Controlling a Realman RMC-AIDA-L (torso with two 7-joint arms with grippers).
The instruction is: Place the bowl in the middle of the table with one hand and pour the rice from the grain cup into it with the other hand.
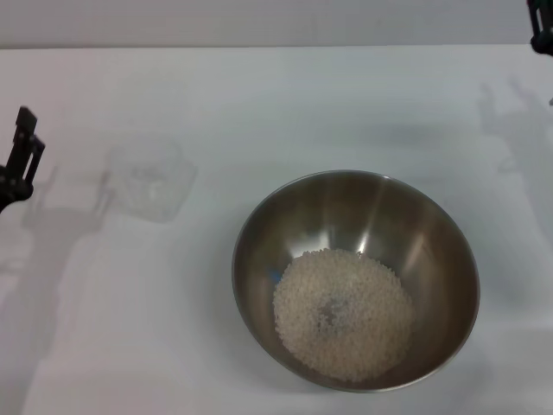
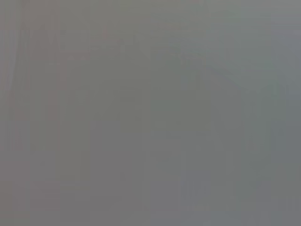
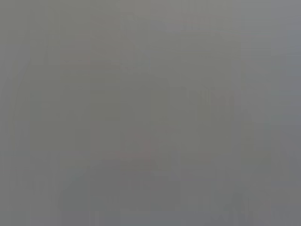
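- As the rice (image 1: 344, 313) already lies in a pale heap at the bottom of the bowl (image 1: 355, 278), the pour reads as done.
- Bowl: steel, wide, upright on the table (image 1: 259, 104), near the middle and toward the near edge; placing also reads as done.
- Cup (image 1: 152, 177): clear plastic, set down on the table to the bowl's left, apart from it; it looks empty, though its clear walls make that hard to confirm.
- Left gripper (image 1: 21, 154): at the left edge of the head view, near the cup but not touching it. Two dark prongs show with nothing between them; the fingers are about half open.
- Right gripper (image 1: 542, 26): only a dark corner shows at the far right, well apart from the bowl. Its fingers are about half open.
- Wrist views: both plain grey; nothing of the task's things or of any fingers shows there.
- Cup to fingers: beside the left gripper, clear of it, unheld.
- Bowl to fingers: well apart from both grippers, unheld.
- Remaining, by judgement: little or nothing beyond parking the arms; no spilled grains are visible on the table.
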